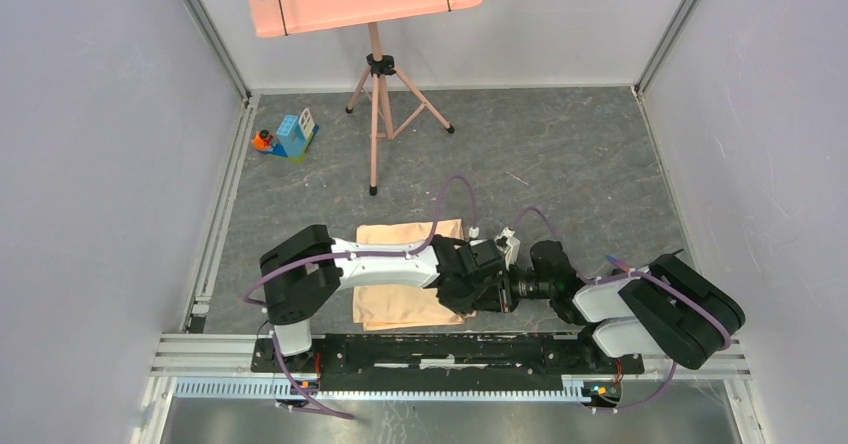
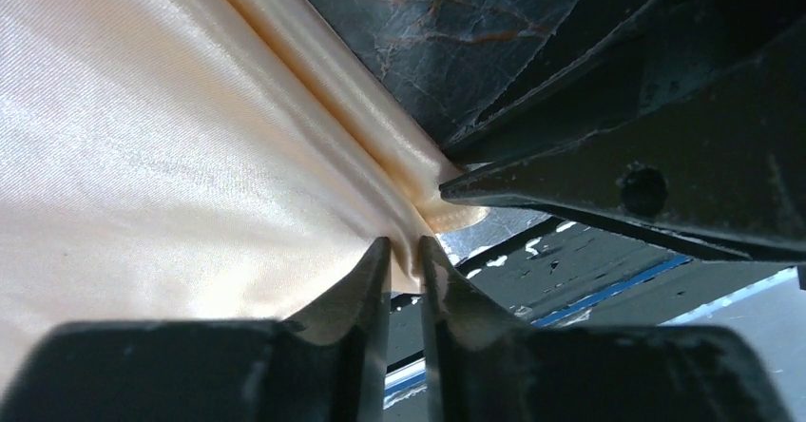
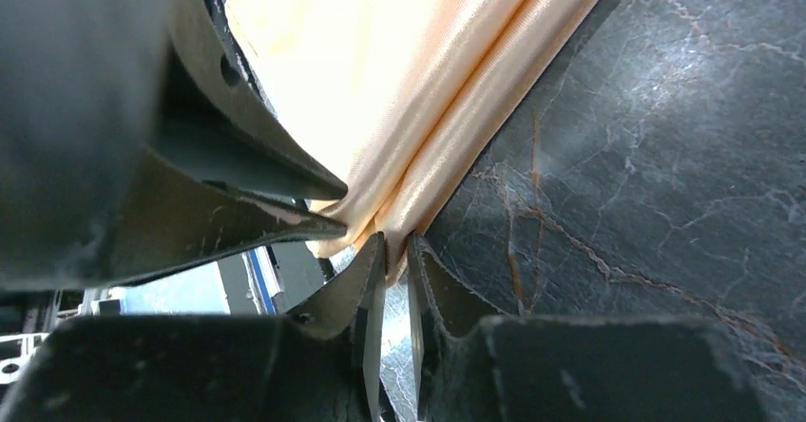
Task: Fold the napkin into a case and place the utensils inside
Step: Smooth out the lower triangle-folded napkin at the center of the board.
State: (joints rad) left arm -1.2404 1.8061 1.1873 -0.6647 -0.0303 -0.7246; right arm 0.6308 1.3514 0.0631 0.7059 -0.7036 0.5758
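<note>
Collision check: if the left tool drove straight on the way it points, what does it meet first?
The napkin: the left tool pinches its folded corner, so cloth comes first. The right tool grips the same corner from the right; contact looks likely, depth unclear.

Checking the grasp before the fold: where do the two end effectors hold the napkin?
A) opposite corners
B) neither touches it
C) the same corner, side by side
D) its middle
C: the wrist views show the left end effector and the right end effector pinching the napkin at one corner, close together.
</note>
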